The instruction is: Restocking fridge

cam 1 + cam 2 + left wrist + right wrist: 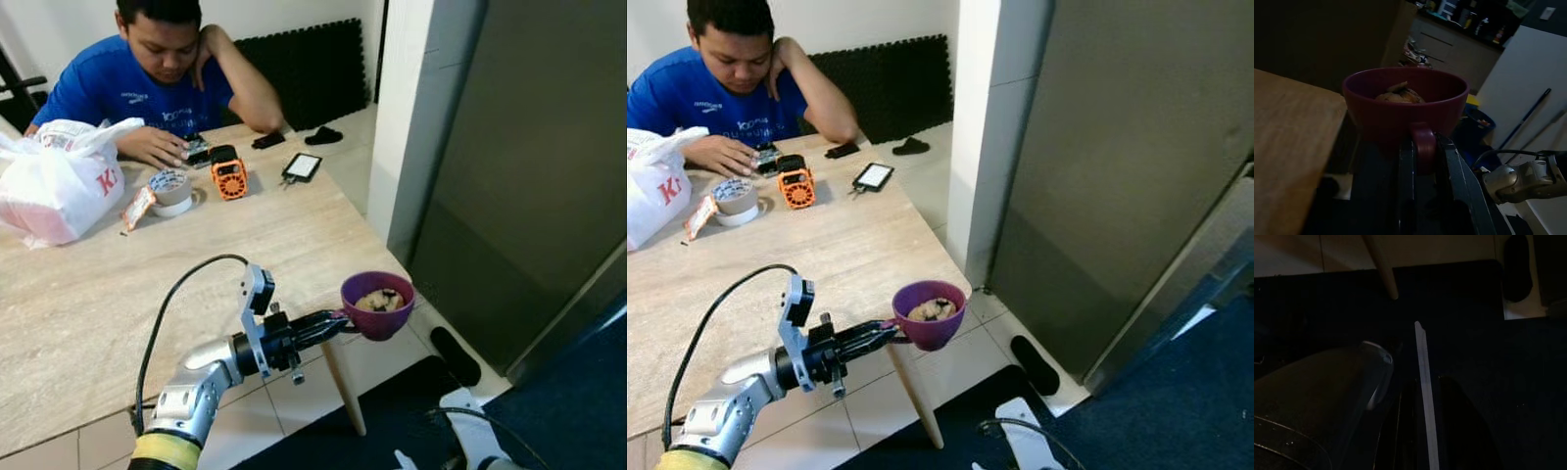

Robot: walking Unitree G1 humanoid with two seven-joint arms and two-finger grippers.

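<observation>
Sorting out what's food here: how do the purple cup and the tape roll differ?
The cup is purple and held by its handle in the left gripper, out past the table corner; the tape roll is pale and lies flat on the table. The cup holds food; the roll doesn't. Both are round.

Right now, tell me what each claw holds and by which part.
Left claw holds the purple cup by its handle. The right claw grips a thin pale strip, unidentifiable in the dark.
</observation>
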